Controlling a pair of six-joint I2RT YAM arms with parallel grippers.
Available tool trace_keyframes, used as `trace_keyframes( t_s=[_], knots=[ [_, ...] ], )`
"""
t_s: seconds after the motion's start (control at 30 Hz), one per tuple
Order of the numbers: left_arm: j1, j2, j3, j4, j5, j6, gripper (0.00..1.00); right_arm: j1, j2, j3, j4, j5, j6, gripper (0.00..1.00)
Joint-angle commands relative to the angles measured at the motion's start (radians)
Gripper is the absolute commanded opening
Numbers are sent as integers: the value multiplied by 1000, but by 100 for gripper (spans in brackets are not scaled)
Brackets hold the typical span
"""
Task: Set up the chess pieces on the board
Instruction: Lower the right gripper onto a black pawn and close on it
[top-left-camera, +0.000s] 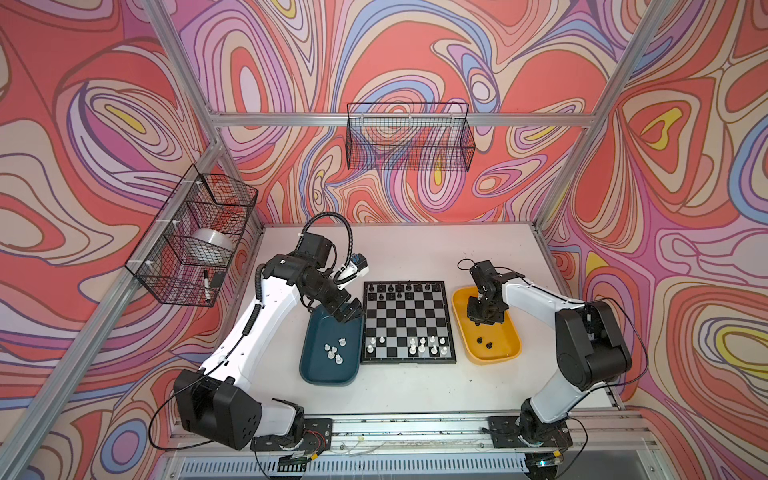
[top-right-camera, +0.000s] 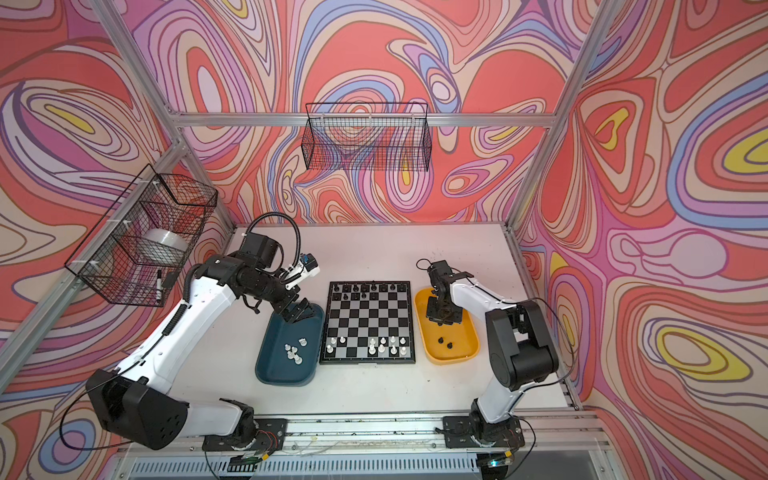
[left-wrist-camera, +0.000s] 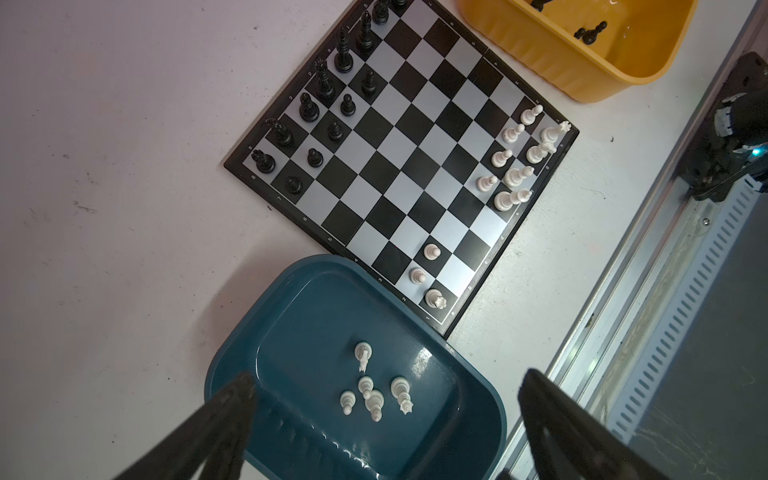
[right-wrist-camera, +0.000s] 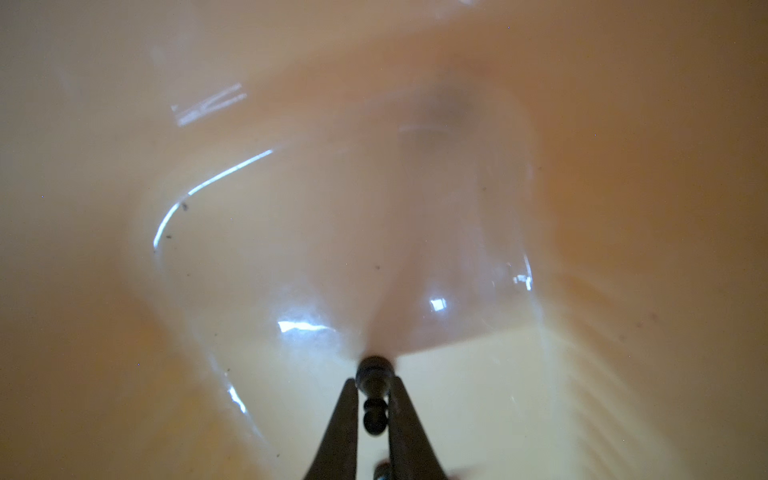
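Observation:
The board (top-left-camera: 407, 324) (top-right-camera: 368, 322) (left-wrist-camera: 415, 166) lies mid-table. Black chess pieces (top-left-camera: 399, 287) stand on its far rows and white ones (top-left-camera: 422, 347) on its near rows. Several white pieces (top-left-camera: 333, 352) (left-wrist-camera: 374, 399) lie in the teal tray (top-left-camera: 316, 374). My left gripper (top-left-camera: 348, 309) (left-wrist-camera: 388, 380) hovers open over that tray's far end, holding nothing. My right gripper (top-left-camera: 484, 320) (right-wrist-camera: 374, 384) is down inside the yellow tray (top-left-camera: 505, 353), its fingers closed on a black pawn (right-wrist-camera: 375, 419). Two more black pieces (top-left-camera: 484, 341) lie nearer in that tray.
A wire basket (top-left-camera: 195, 237) on the left wall holds a tape roll and a marker. Another wire basket (top-left-camera: 409, 137) hangs on the back wall. A metal rail (top-left-camera: 395, 432) runs along the table's front edge.

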Motion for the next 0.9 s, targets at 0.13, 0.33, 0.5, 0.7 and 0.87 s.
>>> trace_keyframes(
  t_s=[0.13, 0.33, 0.5, 0.7, 0.87],
  knots=[
    [-3, -10, 4, -17, -3, -2, 99, -7, 26, -6, 17, 14, -12, 15],
    [-3, -10, 4, -19, -5, -2, 99, -7, 25, -2, 17, 11, -15, 14],
    [-4, -12, 3, -18, -4, -3, 99, -6, 22, 0, 15, 9, -17, 11],
    [-3, -13, 1, -17, -4, -2, 99, -7, 13, 0, 4, 9, -22, 9],
    [-4, -13, 3, -18, -3, -1, 99, -6, 8, 9, -13, 6, -31, 9]
  ],
)
